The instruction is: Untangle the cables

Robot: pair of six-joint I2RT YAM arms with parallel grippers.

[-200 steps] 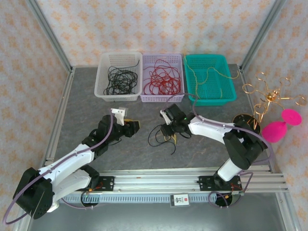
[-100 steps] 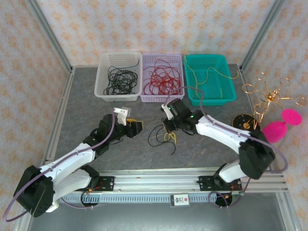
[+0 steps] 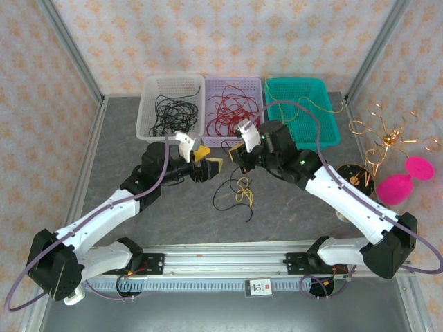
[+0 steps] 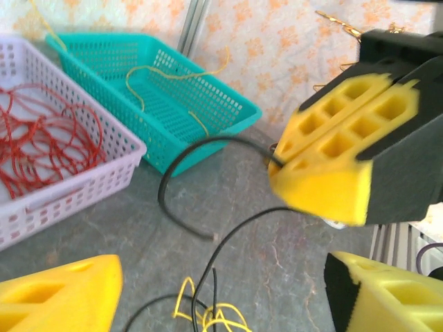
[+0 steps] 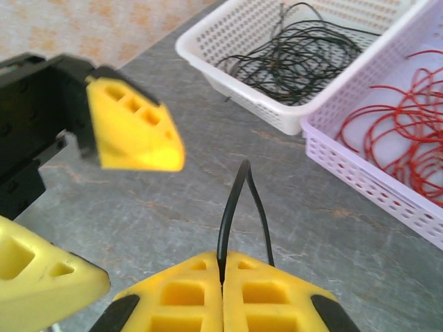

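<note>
Grey marbled tabletop (image 3: 291, 207) under patterned walls (image 3: 208, 34). The cables (image 3: 240, 194) — a loose black-and-yellow tangle — lie at 6 o'clock from the purple basket (image 3: 214, 140). The right end effector (image 5: 223, 266) is pressed together, pinching one black strand; the left end effector (image 3: 208, 160), at its 9 o'clock, stands spread.

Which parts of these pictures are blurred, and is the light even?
Top external: sharp, evenly lit, soft shadows, no glare. Left wrist: the right tool, close to the lens, is smeared; the teal basket is clearer. Right wrist: the left tool is soft; the black cable and white basket are sharp.
</note>
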